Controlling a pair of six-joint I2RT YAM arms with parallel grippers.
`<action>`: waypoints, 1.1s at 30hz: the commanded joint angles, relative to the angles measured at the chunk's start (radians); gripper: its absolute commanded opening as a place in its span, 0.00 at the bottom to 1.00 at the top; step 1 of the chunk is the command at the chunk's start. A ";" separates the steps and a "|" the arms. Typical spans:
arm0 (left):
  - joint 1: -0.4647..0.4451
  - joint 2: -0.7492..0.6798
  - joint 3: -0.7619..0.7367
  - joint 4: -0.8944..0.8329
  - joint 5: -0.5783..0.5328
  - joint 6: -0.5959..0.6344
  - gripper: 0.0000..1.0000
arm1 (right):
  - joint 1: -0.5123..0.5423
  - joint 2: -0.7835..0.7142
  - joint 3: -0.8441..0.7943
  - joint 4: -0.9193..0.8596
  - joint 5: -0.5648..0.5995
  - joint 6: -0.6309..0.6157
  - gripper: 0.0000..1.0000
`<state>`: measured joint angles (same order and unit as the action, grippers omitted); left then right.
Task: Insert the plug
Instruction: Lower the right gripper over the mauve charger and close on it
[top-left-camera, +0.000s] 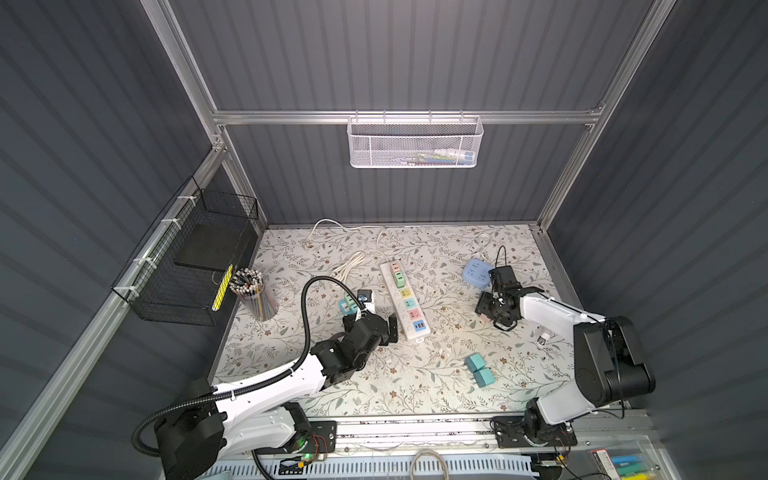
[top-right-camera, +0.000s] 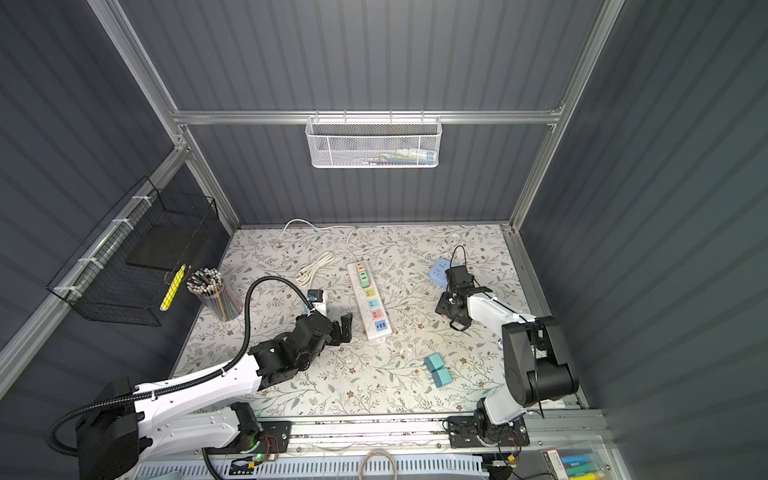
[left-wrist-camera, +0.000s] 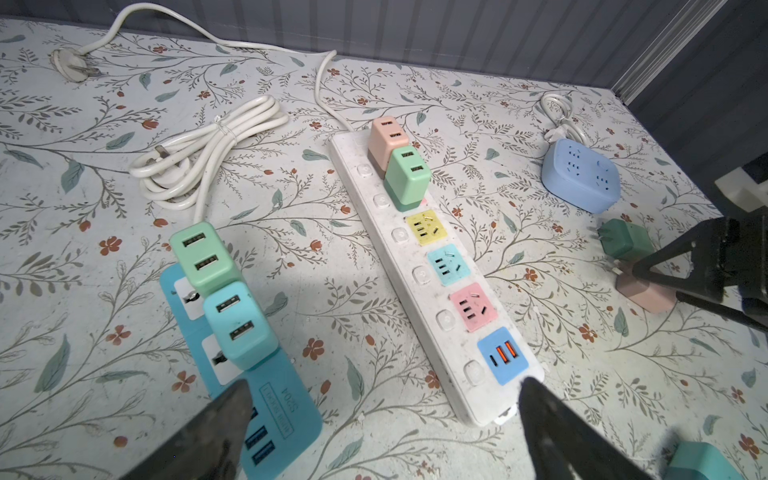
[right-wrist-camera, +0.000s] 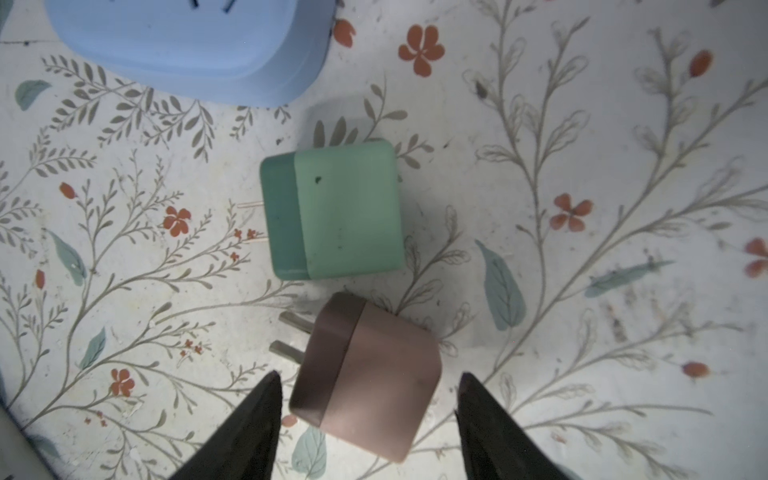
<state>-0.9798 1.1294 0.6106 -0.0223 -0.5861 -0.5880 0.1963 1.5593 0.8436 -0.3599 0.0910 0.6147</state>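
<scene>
Pink plug (right-wrist-camera: 370, 386) lies sideways on desk (right-wrist-camera: 582, 124), straddled untouched by half-parted right gripper (right-wrist-camera: 368, 375) for pickup; left gripper (left-wrist-camera: 384, 381) gapes wide.

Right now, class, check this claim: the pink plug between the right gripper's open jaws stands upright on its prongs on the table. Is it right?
No. The pink plug lies on its side on the table, prongs pointing sideways, not upright. The right wrist view shows it between the right gripper's open jaws.

pink plug (right-wrist-camera: 365, 370) | green plug (right-wrist-camera: 336, 212) | white strip (left-wrist-camera: 419, 291) | floral tablecloth (right-wrist-camera: 582, 124)
</scene>
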 joint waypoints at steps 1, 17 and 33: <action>0.005 0.005 0.008 0.000 0.010 -0.003 1.00 | -0.005 0.013 0.014 -0.016 0.034 0.032 0.65; 0.006 -0.001 0.010 0.014 0.011 0.022 1.00 | -0.021 0.049 0.010 -0.005 -0.066 -0.047 0.60; 0.009 -0.027 0.014 0.006 -0.038 0.031 1.00 | 0.009 -0.040 -0.010 -0.018 -0.100 -0.080 0.46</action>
<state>-0.9779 1.1126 0.6106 -0.0147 -0.6010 -0.5789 0.1848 1.5562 0.8459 -0.3531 0.0059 0.5545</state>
